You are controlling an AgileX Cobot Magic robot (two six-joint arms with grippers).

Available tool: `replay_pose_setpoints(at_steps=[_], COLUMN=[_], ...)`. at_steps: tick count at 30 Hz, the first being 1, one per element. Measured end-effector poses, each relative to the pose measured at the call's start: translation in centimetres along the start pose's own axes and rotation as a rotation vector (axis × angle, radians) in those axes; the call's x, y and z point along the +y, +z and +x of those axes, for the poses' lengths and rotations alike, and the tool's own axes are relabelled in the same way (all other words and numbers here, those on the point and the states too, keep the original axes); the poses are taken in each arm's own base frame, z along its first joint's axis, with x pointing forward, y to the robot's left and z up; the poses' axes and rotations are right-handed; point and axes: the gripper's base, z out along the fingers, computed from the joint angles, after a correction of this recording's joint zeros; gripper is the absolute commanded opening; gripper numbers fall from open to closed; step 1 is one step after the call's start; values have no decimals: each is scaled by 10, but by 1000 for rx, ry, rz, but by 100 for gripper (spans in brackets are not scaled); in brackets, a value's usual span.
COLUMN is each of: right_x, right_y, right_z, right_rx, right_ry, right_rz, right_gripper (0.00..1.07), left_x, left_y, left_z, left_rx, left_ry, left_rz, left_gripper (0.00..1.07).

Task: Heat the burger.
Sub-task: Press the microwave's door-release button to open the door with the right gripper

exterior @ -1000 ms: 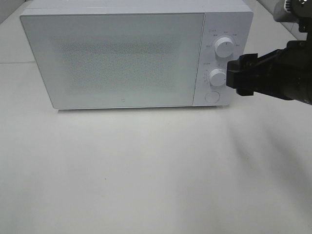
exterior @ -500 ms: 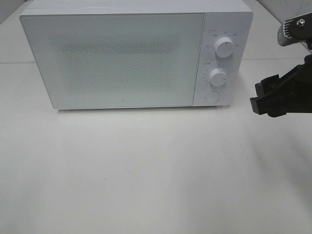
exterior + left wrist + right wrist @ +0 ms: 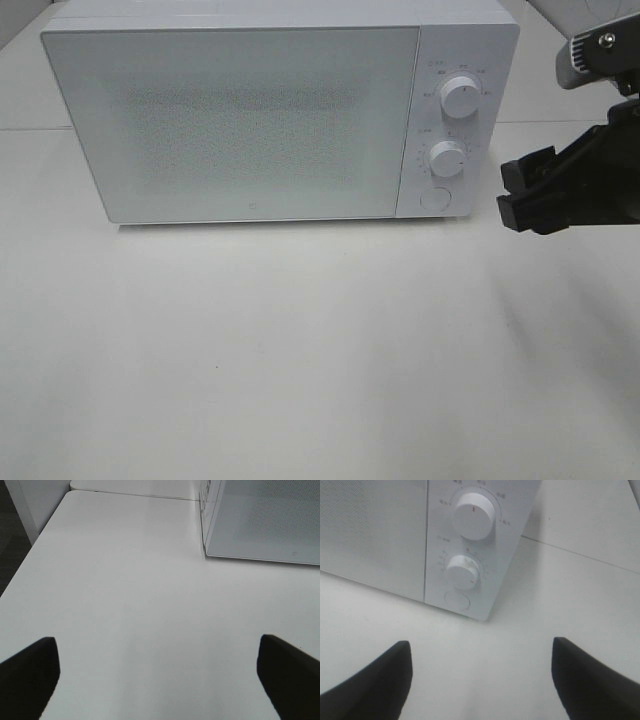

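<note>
Right gripper [image 3: 515, 192] hangs just to the right of the microwave [image 3: 250, 120], level with the lower part of its control panel. Its jaws stand apart and nothing is between them. It touches neither the panel nor the table [image 3: 300, 350]. The right wrist view looks between its fingers [image 3: 375, 680] at the controls: the upper knob [image 3: 472, 514], the lower knob [image 3: 464, 571] and the round button [image 3: 457, 600] below them.

The left gripper [image 3: 157, 645] sits off the microwave's left front corner, over bare table, jaws wide apart and empty.

The burger does not show in any view. The microwave's door [image 3: 230, 120] is shut, and its speckled window hides the inside, so I cannot tell whether the burger is in there. Nothing lies on the table in front of the microwave, so it probably is.

If so, loading and closing the door are done. What the knobs are set to is too small to read, so I cannot say whether heating is running. Setting the knobs, if not done, and taking the burger out would remain.
</note>
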Motion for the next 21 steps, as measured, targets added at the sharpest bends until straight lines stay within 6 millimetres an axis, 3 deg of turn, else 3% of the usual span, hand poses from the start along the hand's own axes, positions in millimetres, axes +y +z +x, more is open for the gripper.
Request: replay_pose_setpoints(at_steps=[14,21], right_x=[13,-4], right_y=[-1,5], right_z=[-12,-3], right_rx=[-123,-3], right_ry=[31,87], right_rz=[-175,-247], right_gripper=[76,76], left_x=[0,0], left_y=[0,0], left_z=[0,0], left_rx=[0,0], left_ry=[0,0], left_rz=[0,0], left_gripper=[100,100])
